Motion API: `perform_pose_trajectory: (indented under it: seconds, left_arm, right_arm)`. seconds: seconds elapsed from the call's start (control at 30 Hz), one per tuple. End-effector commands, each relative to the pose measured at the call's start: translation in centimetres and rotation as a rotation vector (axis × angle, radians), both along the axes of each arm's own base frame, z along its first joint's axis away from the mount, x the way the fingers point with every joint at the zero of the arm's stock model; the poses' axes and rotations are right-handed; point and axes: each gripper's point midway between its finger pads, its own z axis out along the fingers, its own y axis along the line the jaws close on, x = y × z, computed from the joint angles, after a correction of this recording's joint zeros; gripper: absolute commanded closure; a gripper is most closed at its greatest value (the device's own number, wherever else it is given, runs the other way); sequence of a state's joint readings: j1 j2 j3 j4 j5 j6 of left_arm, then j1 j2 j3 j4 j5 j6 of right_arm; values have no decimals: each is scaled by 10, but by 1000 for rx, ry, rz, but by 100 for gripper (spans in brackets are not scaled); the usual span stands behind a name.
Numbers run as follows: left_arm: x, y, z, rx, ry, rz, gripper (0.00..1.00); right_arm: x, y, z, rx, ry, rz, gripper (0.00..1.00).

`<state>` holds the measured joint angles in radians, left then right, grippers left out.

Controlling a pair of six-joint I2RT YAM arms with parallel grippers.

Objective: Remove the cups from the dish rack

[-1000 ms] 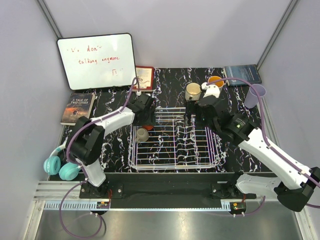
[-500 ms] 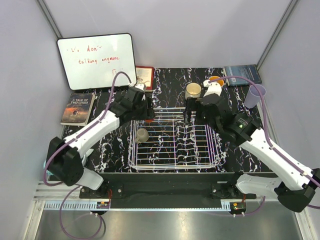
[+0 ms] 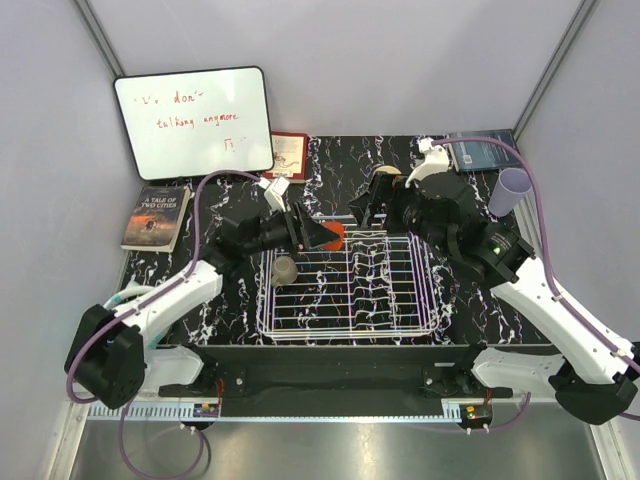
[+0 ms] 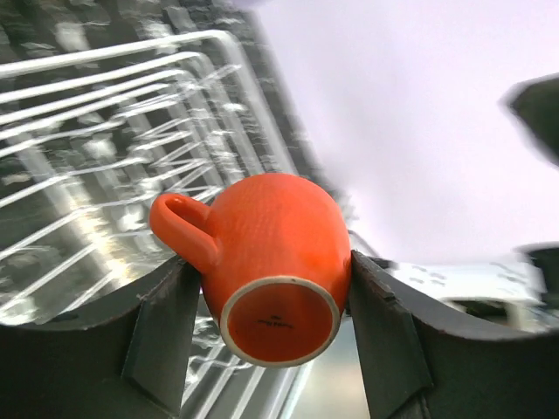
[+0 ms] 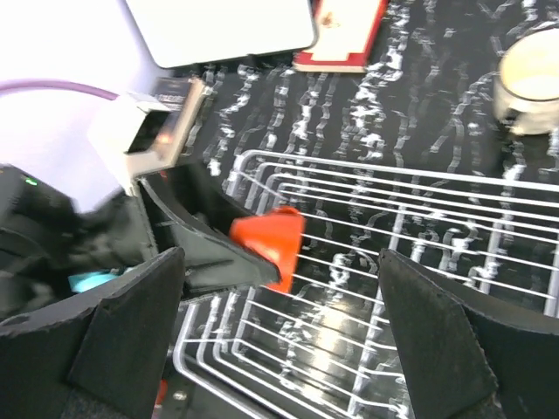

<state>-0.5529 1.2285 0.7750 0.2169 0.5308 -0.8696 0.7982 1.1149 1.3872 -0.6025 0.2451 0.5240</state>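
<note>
- My left tool [image 4: 275, 332], clamped on the orange cup [image 4: 279, 236], has swung right and holds it above the dish rack's [image 3: 345, 333] far edge.
- My right tool [image 5: 279, 349], spread wide and empty, now faces it; a handover looks likely.
- 1 grey-brown cup [image 3: 285, 269] stays racked.

Bright even light; wrist views blur, glare on the dish rack [image 4: 131, 46].

Cream mug [image 5: 529, 85] partly outside right wrist view
</note>
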Motion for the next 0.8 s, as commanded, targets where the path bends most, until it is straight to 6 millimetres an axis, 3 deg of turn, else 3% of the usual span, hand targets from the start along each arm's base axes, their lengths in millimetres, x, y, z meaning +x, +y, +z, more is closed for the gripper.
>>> perform_pose_trajectory:
  seconds: [0.0, 0.03, 0.07, 0.1, 0.23, 0.37, 0.53, 0.77]
  left_arm:
    - [-23, -8, 83, -363, -150, -179, 100]
    - [-25, -6, 97, -421, -208, -193, 100]
    - [-24, -5, 90, -455, -145, -193, 100]
    - [-27, -2, 101, -507, -204, -210, 100]
    - [-24, 1, 101, -605, -178, -226, 100]
    - [-21, -1, 99, -638, -158, -252, 100]
    - [-23, -5, 106, -630, -173, -302, 100]
    - [-28, -4, 108, -635, -175, -314, 100]
  right_arm:
    - [-10, 19, 24, 151, -25, 81, 0]
    - [-12, 20, 24, 167, -20, 90, 2]
    - [-14, 22, 20, 175, -11, 104, 3]
    - [-16, 22, 24, 194, -19, 108, 4]
    - [-23, 22, 27, 224, -18, 127, 17]
    - [-30, 23, 31, 246, -20, 162, 38]
    - [-35, 30, 33, 276, -5, 199, 38]
    - [-35, 41, 20, 272, 41, 230, 36]
